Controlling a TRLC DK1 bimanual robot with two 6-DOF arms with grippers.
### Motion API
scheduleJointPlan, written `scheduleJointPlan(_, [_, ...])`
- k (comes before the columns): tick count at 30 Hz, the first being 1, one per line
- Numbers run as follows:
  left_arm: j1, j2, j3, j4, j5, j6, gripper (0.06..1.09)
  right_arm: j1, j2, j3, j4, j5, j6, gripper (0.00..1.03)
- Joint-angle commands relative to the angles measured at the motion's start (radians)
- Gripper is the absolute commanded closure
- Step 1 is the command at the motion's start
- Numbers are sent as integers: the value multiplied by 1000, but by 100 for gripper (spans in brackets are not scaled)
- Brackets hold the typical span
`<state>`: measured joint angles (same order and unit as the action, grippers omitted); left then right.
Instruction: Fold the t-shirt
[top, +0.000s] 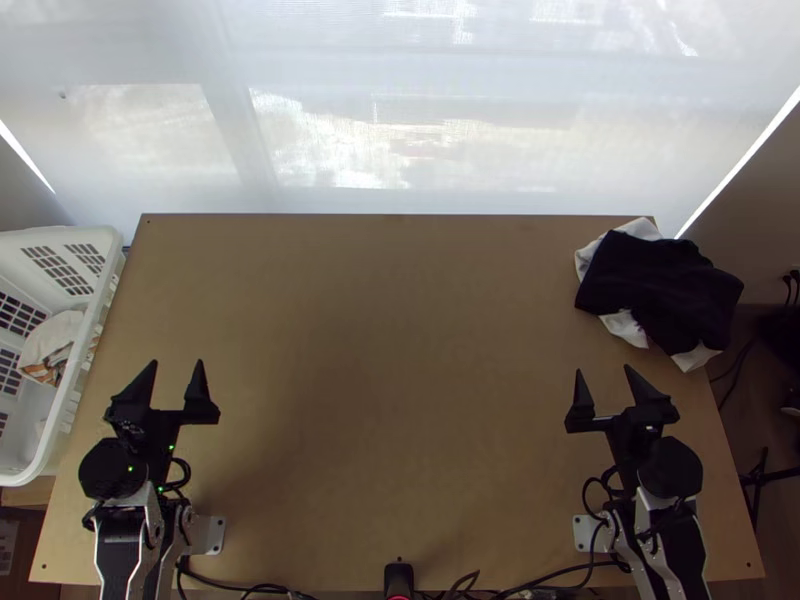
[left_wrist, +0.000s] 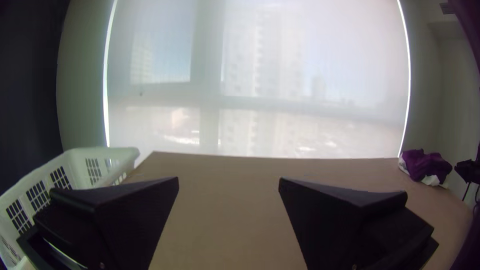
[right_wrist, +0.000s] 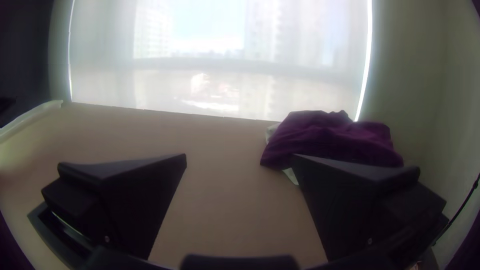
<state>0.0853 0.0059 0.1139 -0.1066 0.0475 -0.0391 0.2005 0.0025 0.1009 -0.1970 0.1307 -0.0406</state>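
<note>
On the far right corner of the wooden table (top: 400, 300), a heap of cloth (top: 655, 285) lies bunched, dark on top with white showing around its edges. Near left, the left gripper (top: 177, 362) is parted and grasping nothing; near right, the right gripper (top: 603, 369) likewise.

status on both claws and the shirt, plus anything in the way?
Left claw and right claw open, holding nothing. Dark cloth bunched with white cloth at far right; can't tell which is the shirt. Middle unobstructed.
</note>
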Motion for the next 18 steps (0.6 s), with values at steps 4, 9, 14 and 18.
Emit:
scheduleJointPlan(4, [-35,-9,-36,-97,-6,-27,11,-13,-6,-4,-12,-2,73,5])
scheduleJointPlan(9, [-33,-9,-34,-96,-6,-7,11,-12,-2,-7,-24,-2,81,5])
scheduleJointPlan(14, [-29,-7,-36,-102,-6,4,11,-10,-4,-7,-24,-2,81,5])
scheduleJointPlan(18, [-29,-7,-36,-102,-6,4,11,-12,-4,-7,-24,-2,81,5])
